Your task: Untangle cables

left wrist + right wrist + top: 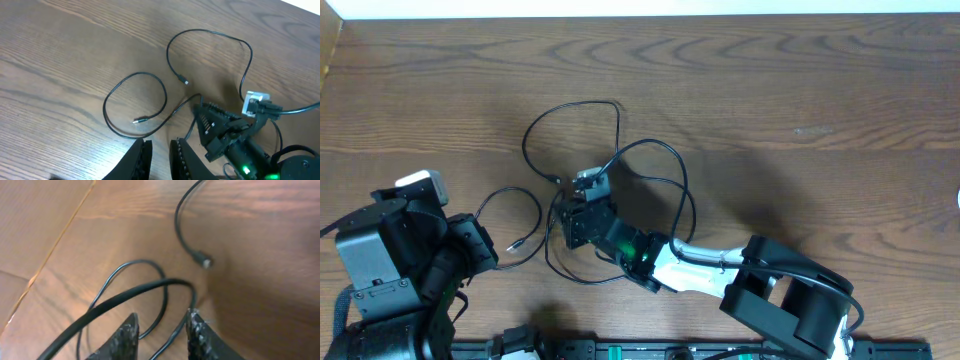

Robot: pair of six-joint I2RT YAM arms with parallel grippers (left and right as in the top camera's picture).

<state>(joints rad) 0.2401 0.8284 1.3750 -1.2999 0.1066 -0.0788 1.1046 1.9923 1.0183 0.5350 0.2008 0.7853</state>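
The cables (620, 150) are thin black cords lying in loose overlapping loops mid-table. My right gripper (570, 215) is low over the loops. In the right wrist view its fingers (192, 330) stand apart, with two thin strands (165, 282) running between them and not pinched. A plug end (204, 261) lies just ahead. My left gripper (160, 150) hovers at the near left with only a narrow gap and nothing in it. A loop with a plug (140, 120) lies just beyond it.
The right arm (790, 295) reaches in from the lower right, its green light (642, 248) showing. The left arm's base (380, 265) fills the lower left corner. A rail (620, 350) runs along the near table edge.
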